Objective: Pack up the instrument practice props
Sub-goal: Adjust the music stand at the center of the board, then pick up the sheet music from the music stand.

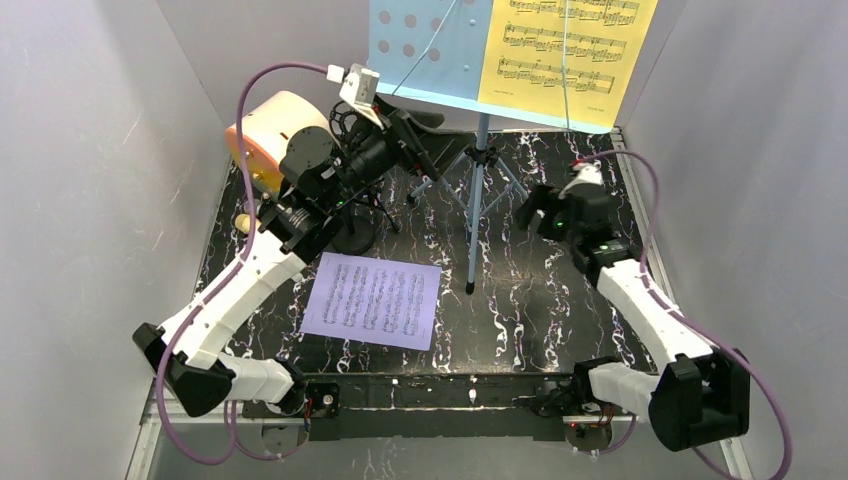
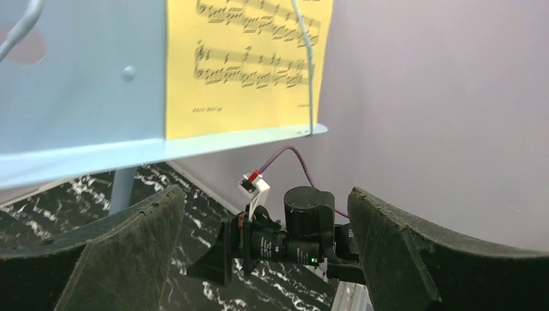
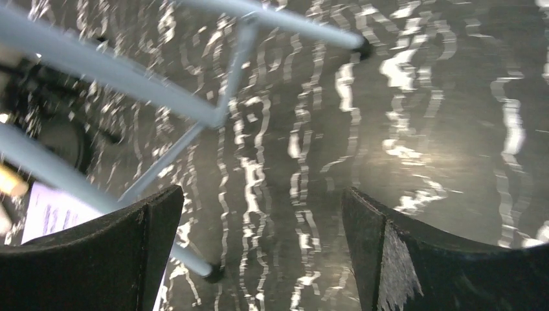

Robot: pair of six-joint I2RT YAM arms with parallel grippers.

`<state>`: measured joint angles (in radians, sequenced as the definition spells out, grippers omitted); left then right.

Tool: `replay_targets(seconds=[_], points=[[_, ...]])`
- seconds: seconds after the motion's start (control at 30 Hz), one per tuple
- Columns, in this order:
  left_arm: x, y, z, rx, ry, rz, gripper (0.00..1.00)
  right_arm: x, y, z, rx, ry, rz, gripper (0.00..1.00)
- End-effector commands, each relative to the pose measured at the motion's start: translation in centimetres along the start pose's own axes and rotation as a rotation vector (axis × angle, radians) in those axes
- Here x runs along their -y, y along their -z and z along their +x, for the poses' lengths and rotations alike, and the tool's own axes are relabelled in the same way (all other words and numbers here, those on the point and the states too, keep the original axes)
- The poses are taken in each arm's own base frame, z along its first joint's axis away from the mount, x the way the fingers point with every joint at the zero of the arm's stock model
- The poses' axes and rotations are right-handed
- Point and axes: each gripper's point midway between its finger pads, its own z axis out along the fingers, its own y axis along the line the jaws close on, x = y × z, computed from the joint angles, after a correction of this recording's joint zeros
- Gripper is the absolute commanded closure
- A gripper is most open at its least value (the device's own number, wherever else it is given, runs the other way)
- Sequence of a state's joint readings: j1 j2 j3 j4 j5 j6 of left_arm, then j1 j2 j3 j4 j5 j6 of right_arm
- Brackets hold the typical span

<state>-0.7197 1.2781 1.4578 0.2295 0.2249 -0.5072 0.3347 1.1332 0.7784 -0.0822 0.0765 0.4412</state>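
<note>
toward the back centre of the desk (image 1: pixel 540 310), the left gripper (image 2: pixel 264 194) hovers wide open and empty under the blue music rack (image 1: pixel 425 50); the lavender score sheet (image 1: pixel 371 300) lies flat near the front edge. the yellow score sheet (image 1: pixel 565 45) rests on the rack at the far edge, and the right gripper (image 3: pixel 260 194) gapes empty beside its legs (image 3: pixel 213 116). packing looks hardly begun; the next move likely calls for pinching a sheet's edge cleanly.

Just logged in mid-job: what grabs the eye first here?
A blue music rack stands at back centre with a yellow score sheet on it. A lavender score sheet lies flat on the table in front. Both claws are open: left claw by the rack's ledge, right claw above its tripod legs.
</note>
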Motion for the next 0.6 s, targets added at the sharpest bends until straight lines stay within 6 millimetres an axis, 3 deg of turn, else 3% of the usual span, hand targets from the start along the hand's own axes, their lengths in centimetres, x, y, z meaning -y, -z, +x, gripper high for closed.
replay_targets(seconds=[0.0, 0.23, 0.43, 0.57], points=[[2.6, -1.6, -2.9, 0.078, -0.020, 0.063, 0.07, 2.8, 3.2, -5.9, 0.086, -0.030, 0.015, 0.01], [4.4, -4.8, -4.6, 0.126, -0.007, 0.105, 0.11, 4.5, 8.7, -15.2, 0.342, -0.079, 0.063, 0.01], [4.9, -8.4, -3.9, 0.156, 0.040, 0.133, 0.18, 3.7, 15.1, -24.1, 0.575, -0.005, 0.106, 0.01], [5.4, -10.2, -4.2, 0.178, 0.056, 0.152, 0.22, 1.9, 19.2, -28.4, 0.700, 0.068, 0.098, 0.01]])
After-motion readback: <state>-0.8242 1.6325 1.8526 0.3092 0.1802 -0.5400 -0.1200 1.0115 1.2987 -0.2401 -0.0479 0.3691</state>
